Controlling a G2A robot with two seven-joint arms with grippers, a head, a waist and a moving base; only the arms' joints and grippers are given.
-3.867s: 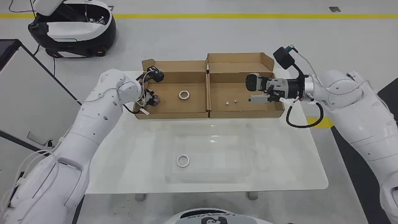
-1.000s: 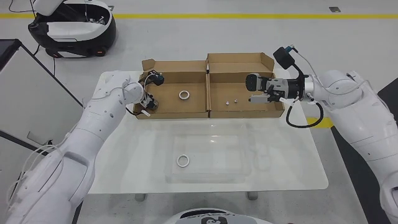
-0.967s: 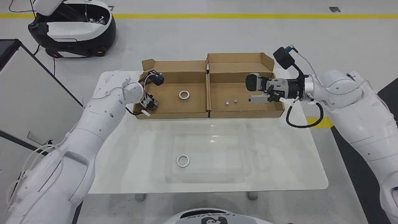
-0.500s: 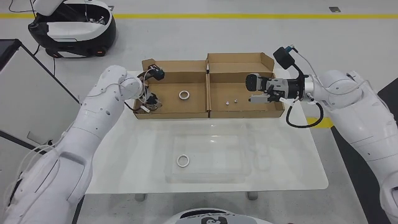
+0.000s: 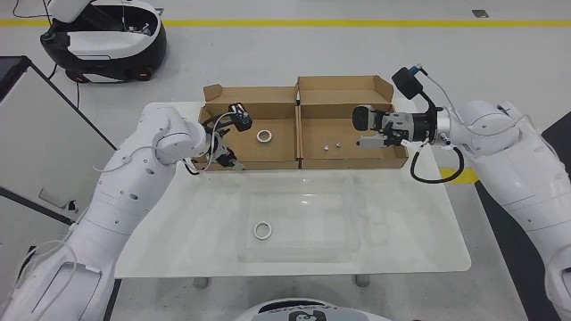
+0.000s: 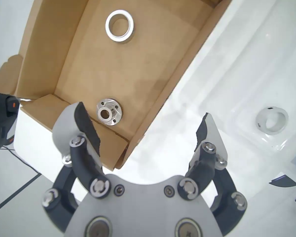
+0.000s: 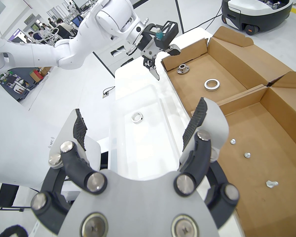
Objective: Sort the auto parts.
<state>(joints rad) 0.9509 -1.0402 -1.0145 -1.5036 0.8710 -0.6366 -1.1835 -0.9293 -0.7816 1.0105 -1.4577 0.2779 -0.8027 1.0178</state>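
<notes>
Here, flange [image 6: 109, 114] just beside left end effector [image 6: 143, 114].

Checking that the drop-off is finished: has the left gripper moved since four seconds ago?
Yes. The left gripper has pulled back from inside the left cardboard box, at its outer end, to above its near wall, toward the robot's side of the table.

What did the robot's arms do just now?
The left gripper pulled back out of the left cardboard box toward the clear tray, jaws open; the silver flanged hub lies inside. The right gripper, the flat silver ring and the silver collar in the tray stayed put.
</notes>
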